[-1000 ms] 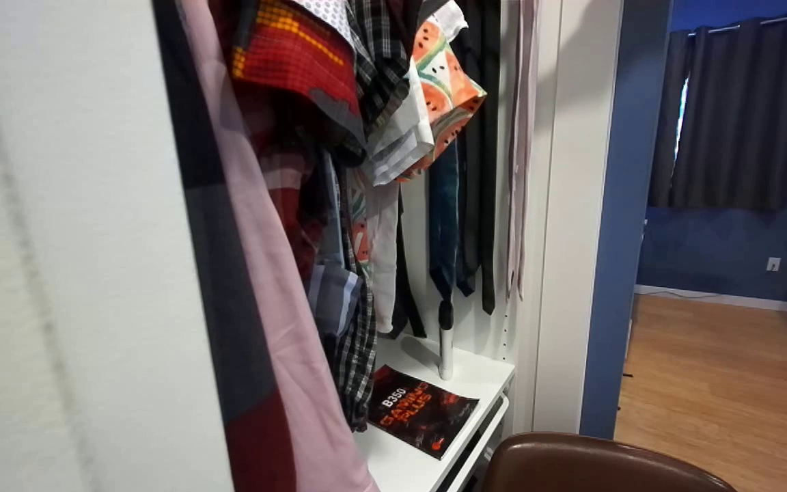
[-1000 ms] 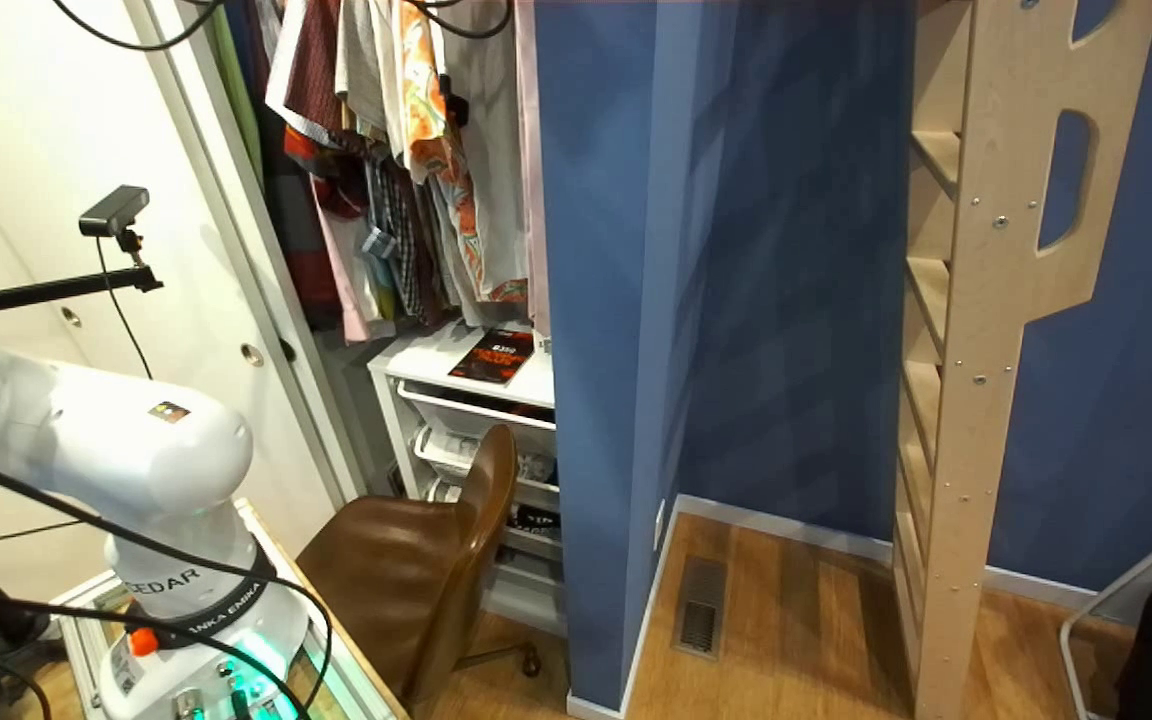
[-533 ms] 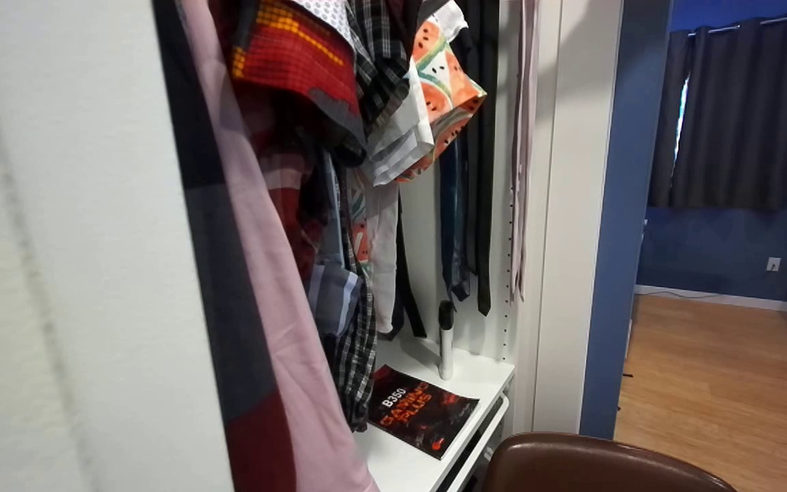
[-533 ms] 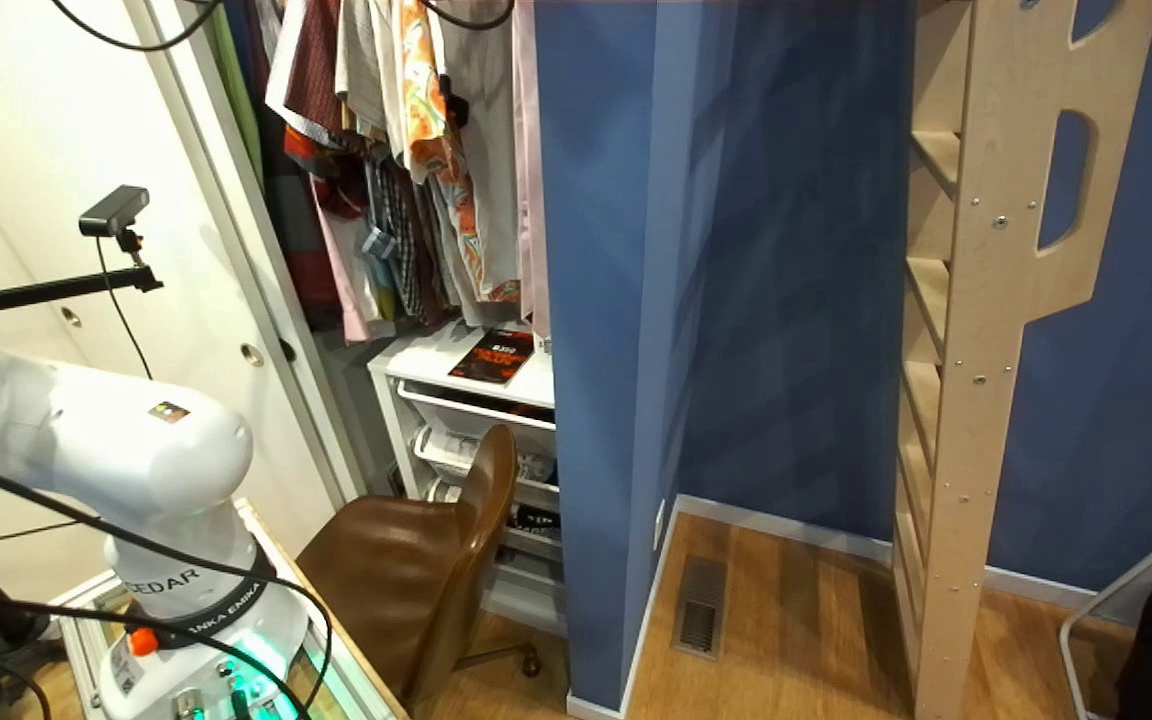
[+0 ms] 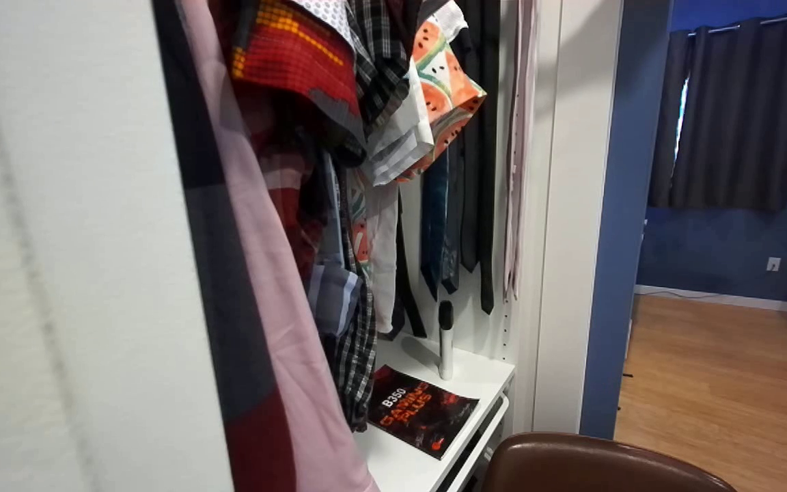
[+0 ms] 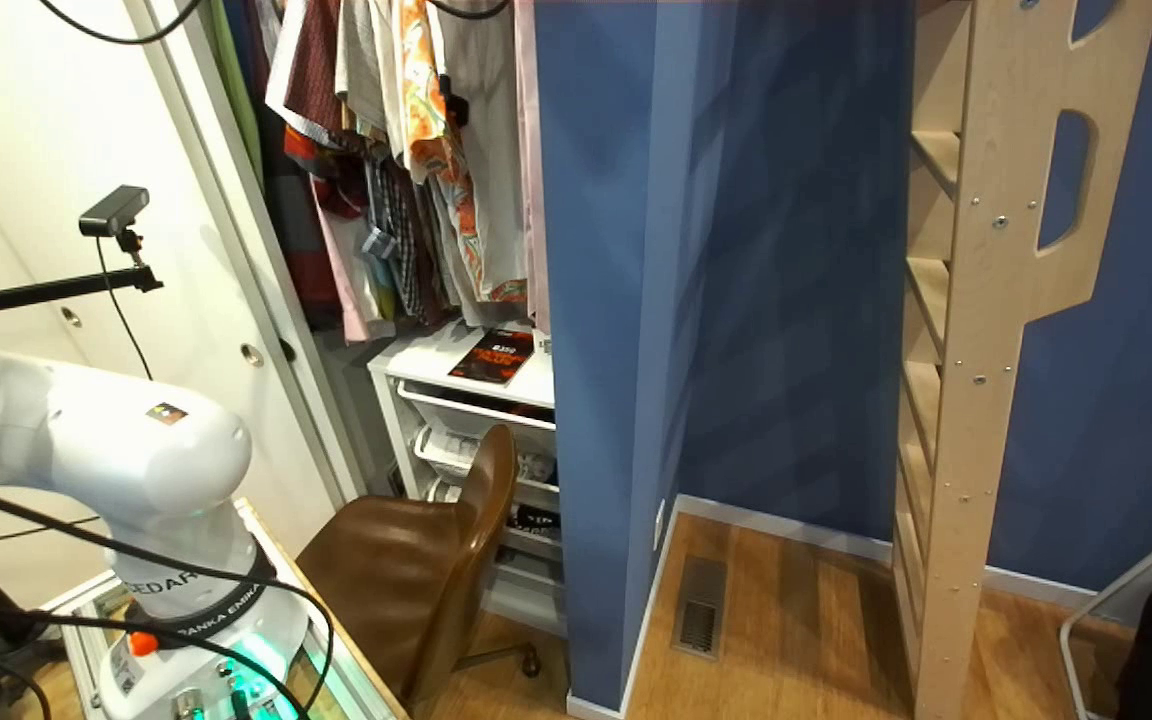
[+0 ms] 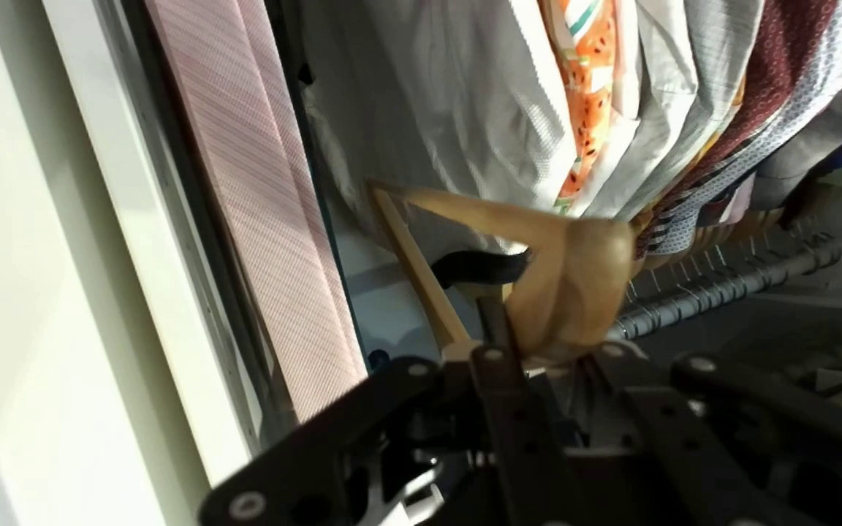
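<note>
In the wrist view my gripper point(image 7: 538, 354) is shut around the upper end of a wooden hanger point(image 7: 574, 292). Dark finger parts and the wood overlap there, so the exact contact is hidden. From the jaws the hanger's frame spreads up the picture, slightly blurred. A black curved strip point(image 7: 479, 267) shows within the frame; I cannot tell whether it hangs from it. A pink striped tie point(image 7: 267, 219) is beside the hanger, and a grey-white garment point(image 7: 450, 109) is behind it. Both exterior views leave the gripper out; the white arm point(image 6: 146, 440) appears in an exterior view.
Hanging shirts point(image 7: 684, 88) crowd the closet rod point(image 7: 728, 292). A white door frame point(image 7: 150, 241) borders the ties. Below, a white cabinet point(image 5: 482, 369) carries a dark booklet point(image 5: 421, 410) and an upright white stick point(image 5: 446, 352). A brown chair point(image 6: 406, 560) stands by the cabinet.
The dark and teal ties have swung, first right, then back left; the pink ties sway too. The white arm and its overhead cable have shifted slightly. The shirts and booklet keep their places.
</note>
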`<state>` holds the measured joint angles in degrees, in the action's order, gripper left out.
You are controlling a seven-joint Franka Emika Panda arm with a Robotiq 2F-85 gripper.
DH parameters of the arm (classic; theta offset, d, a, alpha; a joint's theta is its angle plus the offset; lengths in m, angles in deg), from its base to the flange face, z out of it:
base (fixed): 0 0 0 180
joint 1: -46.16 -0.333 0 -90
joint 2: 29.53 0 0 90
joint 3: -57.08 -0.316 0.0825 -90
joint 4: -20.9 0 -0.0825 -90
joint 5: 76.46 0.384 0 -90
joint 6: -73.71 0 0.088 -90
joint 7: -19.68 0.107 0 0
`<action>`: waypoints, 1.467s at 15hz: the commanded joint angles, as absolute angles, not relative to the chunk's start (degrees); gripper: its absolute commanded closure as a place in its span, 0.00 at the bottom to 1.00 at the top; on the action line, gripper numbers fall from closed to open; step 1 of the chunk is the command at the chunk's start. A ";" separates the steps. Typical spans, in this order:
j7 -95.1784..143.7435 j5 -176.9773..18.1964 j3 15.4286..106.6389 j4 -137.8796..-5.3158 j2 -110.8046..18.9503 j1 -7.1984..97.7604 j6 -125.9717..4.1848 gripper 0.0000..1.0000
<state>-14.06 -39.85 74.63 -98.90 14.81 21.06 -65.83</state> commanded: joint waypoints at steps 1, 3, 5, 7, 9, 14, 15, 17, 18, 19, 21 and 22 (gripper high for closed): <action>-14.96 -38.90 74.46 -99.05 16.33 21.64 -63.11 0.96; -15.43 -39.27 74.76 -98.88 16.47 22.08 -62.39 0.96; -16.30 -39.87 75.20 -98.63 16.56 22.90 -62.15 0.96; -17.08 -40.32 75.84 -98.62 16.80 23.93 -62.05 0.96; -17.80 -40.41 76.58 -98.57 16.87 24.91 -61.47 0.96; -18.56 -40.16 77.72 -98.81 17.51 27.11 -58.07 0.96; -18.62 -39.99 77.75 -98.74 17.54 27.36 -57.71 0.96; -18.56 -39.76 77.61 -98.53 17.57 27.70 -56.79 0.96; -18.49 -39.69 77.39 -98.53 17.57 27.84 -56.52 0.96; -18.26 -39.50 77.14 -98.60 17.51 27.94 -56.58 0.96; -17.76 -39.31 76.17 -99.21 17.31 28.13 -57.30 0.96; -17.55 -39.09 75.78 -99.42 17.18 28.07 -57.66 0.96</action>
